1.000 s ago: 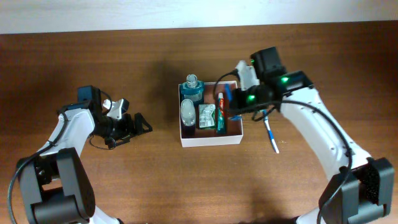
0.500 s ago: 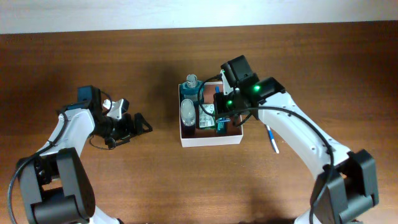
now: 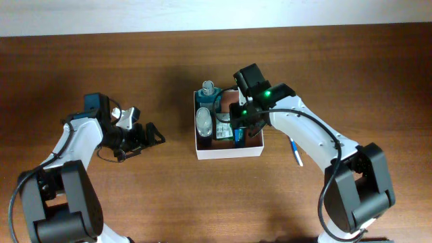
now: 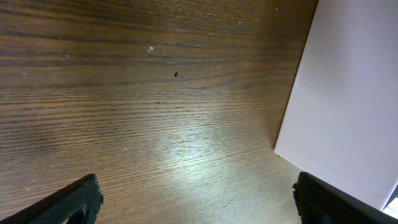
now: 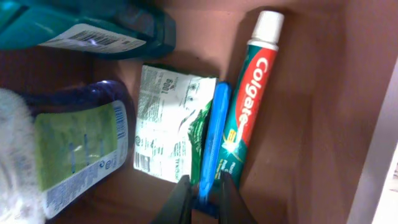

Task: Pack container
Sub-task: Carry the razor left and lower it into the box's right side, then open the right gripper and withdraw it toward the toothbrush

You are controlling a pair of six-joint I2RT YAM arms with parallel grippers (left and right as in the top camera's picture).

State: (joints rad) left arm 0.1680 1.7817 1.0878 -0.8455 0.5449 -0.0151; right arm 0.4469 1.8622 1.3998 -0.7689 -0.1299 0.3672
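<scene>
Container [image 3: 229, 152] at counter [image 3: 169, 189] centre, between arms.
Inside, counted:
- two bottles: teal [image 5: 93, 28], blue with green label [image 5: 81, 149]
- one sachet [image 5: 171, 127]
- one toothpaste tube [image 5: 252, 99]
- one blue toothbrush [image 5: 211, 137]

One pen-like stick [image 3: 295, 150] on counter, right of container.
Right tool [image 5: 203, 198] clamped on blue toothbrush. Left tool [image 3: 154, 133] spread wide, holding nothing.
Versus earlier frame: right arm further left over container; left arm, stick unchanged.

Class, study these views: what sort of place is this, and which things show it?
Probably a robotics lab bench: a wooden table, the right pincer gripping a blue stick inside the container, toothpaste beside it.
</scene>
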